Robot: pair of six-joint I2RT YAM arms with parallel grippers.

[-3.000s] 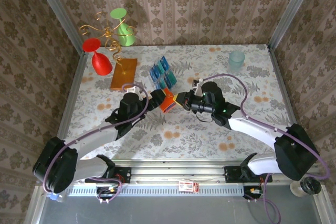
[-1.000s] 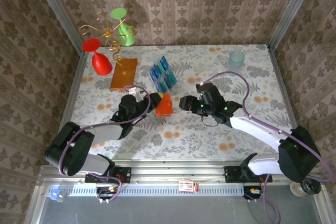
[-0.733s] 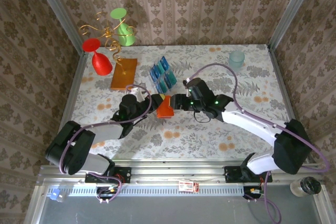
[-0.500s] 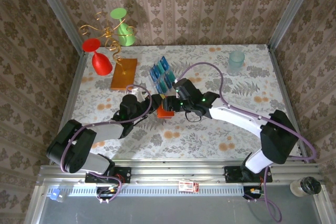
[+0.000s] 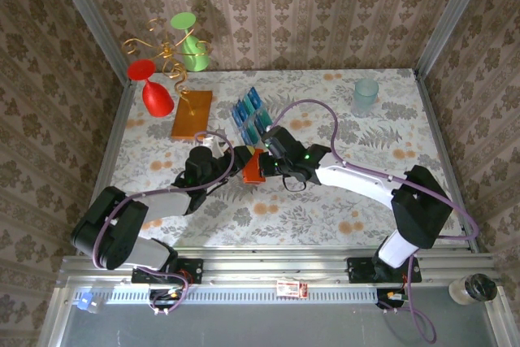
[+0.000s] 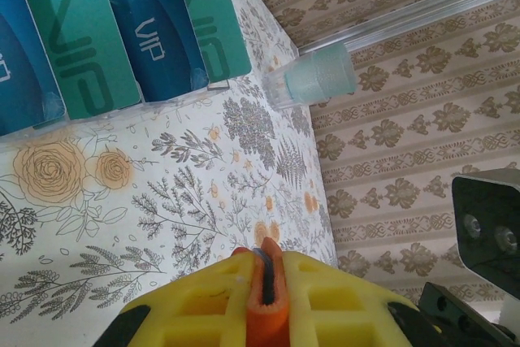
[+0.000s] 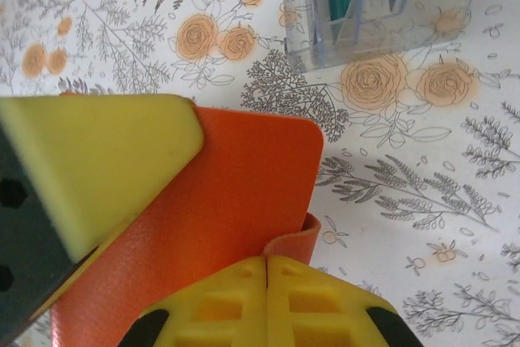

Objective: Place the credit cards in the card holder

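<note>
The card holder (image 5: 252, 168), a small orange-red wallet, is held just above the table between both arms. My left gripper (image 5: 240, 165) is shut on one of its edges, and in the left wrist view the folded orange edge (image 6: 268, 298) sits pinched between the yellow fingers (image 6: 341, 302). My right gripper (image 7: 266, 261) is shut, with the wallet's curled snap tab (image 7: 297, 241) caught at its fingertips against the orange face (image 7: 227, 201). The credit cards (image 5: 252, 115), dark blue and teal, stand in a clear rack just behind the wallet; they appear close up in the left wrist view (image 6: 97, 30).
A flat orange-brown slab (image 5: 192, 113) lies left of the clear rack (image 7: 382, 14). Red (image 5: 151, 91) and green (image 5: 189, 42) goblets and a gold wire stand sit at the back left. A pale plastic cup (image 5: 366, 92) stands at the back right.
The right arm has drawn back from the wallet and returned, and its gripper has opened, then shut on the tab. The left gripper has closed on the wallet.
</note>
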